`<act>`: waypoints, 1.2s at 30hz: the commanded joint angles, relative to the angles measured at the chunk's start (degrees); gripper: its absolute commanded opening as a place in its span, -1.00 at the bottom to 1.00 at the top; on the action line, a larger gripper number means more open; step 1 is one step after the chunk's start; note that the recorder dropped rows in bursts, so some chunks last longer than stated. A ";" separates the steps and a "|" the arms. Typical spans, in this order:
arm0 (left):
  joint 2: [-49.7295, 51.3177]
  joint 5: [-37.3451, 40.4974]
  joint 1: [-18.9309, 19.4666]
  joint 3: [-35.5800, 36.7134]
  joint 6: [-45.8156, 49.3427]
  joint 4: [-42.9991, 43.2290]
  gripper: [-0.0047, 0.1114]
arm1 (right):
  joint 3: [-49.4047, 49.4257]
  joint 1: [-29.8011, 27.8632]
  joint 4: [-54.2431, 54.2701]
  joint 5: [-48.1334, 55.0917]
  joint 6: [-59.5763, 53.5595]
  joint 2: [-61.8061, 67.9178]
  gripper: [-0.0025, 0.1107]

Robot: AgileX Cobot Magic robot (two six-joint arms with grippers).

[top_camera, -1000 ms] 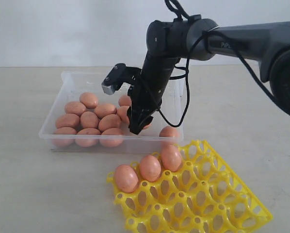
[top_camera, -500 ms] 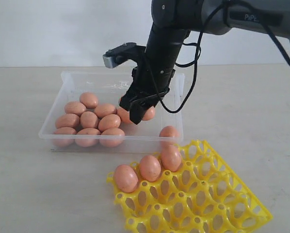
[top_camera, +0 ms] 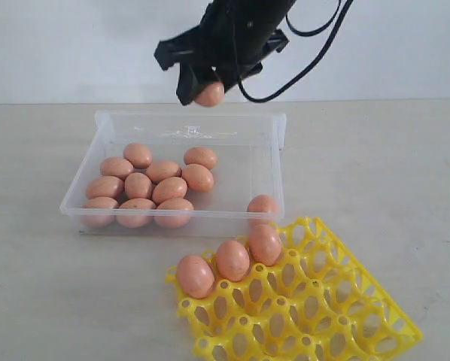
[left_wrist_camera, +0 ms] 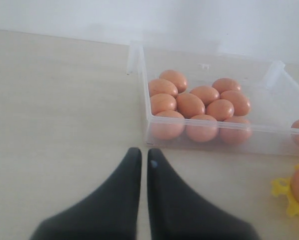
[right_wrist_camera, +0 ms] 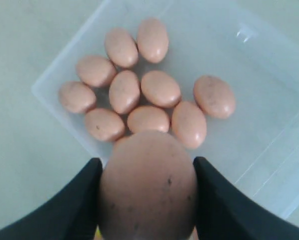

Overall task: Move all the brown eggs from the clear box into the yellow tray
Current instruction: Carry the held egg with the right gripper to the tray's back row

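My right jaws grip 1 brown egg [top_camera: 210,93] in the air above the clear box [top_camera: 278,135]; other eggs [top_camera: 138,185] lie inside, 3 sit in the yellow tray [top_camera: 309,223]. My left jaws are closed, empty.

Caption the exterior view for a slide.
Right claw holds one brown egg above the clear box; three eggs sit in the yellow tray.
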 commanded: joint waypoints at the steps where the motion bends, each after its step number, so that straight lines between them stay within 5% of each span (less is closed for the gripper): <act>1: 0.24 -0.53 -0.13 0.23 0.24 0.24 -0.85 | 6.30 -0.20 -0.87 -9.08 3.30 -6.78 -0.96; 15: 0.24 -0.53 -0.13 0.23 0.24 0.24 -0.85 | 68.05 -0.09 -3.00 -78.45 5.94 -40.51 -0.96; 26: 0.24 -0.53 -0.13 0.23 0.24 0.24 -0.85 | 88.90 -0.09 -3.12 -88.77 10.78 -47.14 -0.96; 36: 0.24 -0.53 -0.13 0.23 0.24 0.24 -0.85 | 91.78 -0.09 -18.54 -98.28 24.77 -41.97 -0.96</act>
